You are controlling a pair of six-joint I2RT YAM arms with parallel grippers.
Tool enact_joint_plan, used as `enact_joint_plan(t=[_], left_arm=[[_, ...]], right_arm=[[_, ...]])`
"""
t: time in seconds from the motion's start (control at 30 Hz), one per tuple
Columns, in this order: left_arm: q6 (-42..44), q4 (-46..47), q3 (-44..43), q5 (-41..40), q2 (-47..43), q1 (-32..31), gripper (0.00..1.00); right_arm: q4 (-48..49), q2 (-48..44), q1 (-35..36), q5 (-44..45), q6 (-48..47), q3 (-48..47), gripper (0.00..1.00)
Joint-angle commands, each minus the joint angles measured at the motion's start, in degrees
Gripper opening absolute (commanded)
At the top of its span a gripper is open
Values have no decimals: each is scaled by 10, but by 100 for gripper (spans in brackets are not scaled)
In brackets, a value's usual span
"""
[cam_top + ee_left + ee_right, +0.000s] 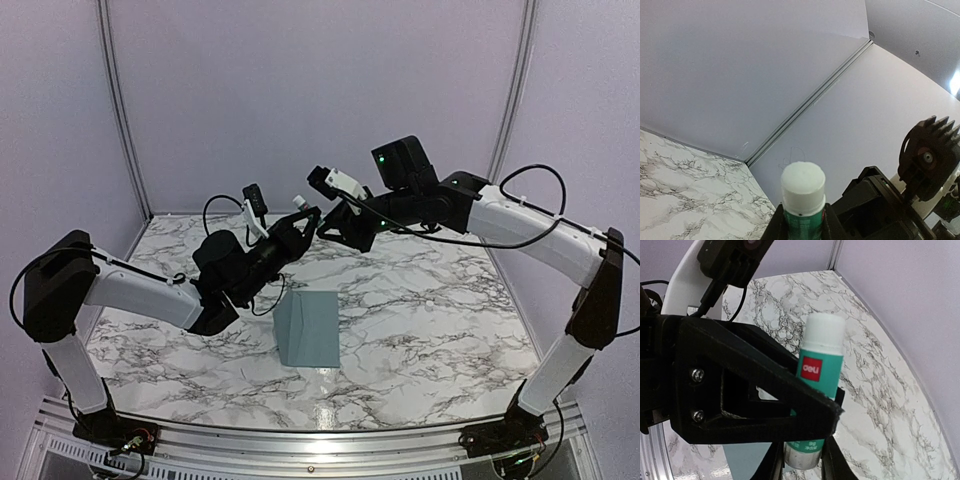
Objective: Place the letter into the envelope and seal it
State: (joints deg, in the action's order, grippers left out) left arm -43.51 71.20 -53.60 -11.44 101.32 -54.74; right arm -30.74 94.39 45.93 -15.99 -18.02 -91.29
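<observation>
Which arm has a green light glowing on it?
The right arm: a green light glows near its wrist, while the left arm shows none.

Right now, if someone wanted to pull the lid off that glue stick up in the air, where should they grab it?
Take the white cap, fingers across its round sides, coming from its free end. The left gripper clamps the glue stick by its green body, so the cap stands clear beyond it.

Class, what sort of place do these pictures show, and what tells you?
Most likely a robotics lab test booth: plain panel walls, a marble-patterned table, and a left arm and right arm bolted at its near edge.
</observation>
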Motion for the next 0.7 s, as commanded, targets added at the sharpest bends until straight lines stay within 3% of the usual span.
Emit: enact_joint_plan(t=[0.0,0.17,0.23,0.33,0.4,0.47,0.6,0.67], left_arm=[[2,3,-5,5,-2,2,0],[1,3,-3,7,-1,2,0],[2,3,-3,11,0,2,0],[5,3,-6,22,0,2,0],[5,3,-8,28,1,2,0],[4,3,-9,30,2,2,0],[4,4,-9,30,2,2,0],[3,3,-10,30,3,2,0]], right_arm=[[1,4,7,-3,1,-23,16],[-4,7,4,-50,13,-26,4],[-9,8,-12,-156,29,-29,2],[22,17,-61,-420,91,-16,2],[112,15,-83,-551,183,21,2],[245,8,-95,-622,308,70,2],[507,6,-102,-679,552,146,5],[560,4,-105,-679,585,161,6]])
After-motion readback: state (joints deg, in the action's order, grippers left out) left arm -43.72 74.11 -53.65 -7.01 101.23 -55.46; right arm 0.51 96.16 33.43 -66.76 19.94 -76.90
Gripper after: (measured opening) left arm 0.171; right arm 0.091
